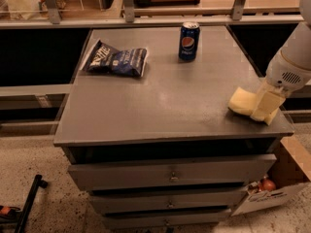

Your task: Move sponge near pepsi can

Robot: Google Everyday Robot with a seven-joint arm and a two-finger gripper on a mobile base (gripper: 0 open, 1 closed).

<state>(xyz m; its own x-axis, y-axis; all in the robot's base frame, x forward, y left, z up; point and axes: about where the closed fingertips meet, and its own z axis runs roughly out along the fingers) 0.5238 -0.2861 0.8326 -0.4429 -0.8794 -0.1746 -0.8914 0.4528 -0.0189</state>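
Your gripper (265, 108) is down on the sponge (241, 101) at the worktop's (160, 106) edge; it's clamped. Next: carry it beside the pepsi can (188, 41).

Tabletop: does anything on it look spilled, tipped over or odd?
Nothing stands out. The pepsi can stands upright at the back, the chip bag lies flat, and the end effector is down at the sponge near a front corner.

Matt foam sponge (241, 101) under plastic claw (267, 108)
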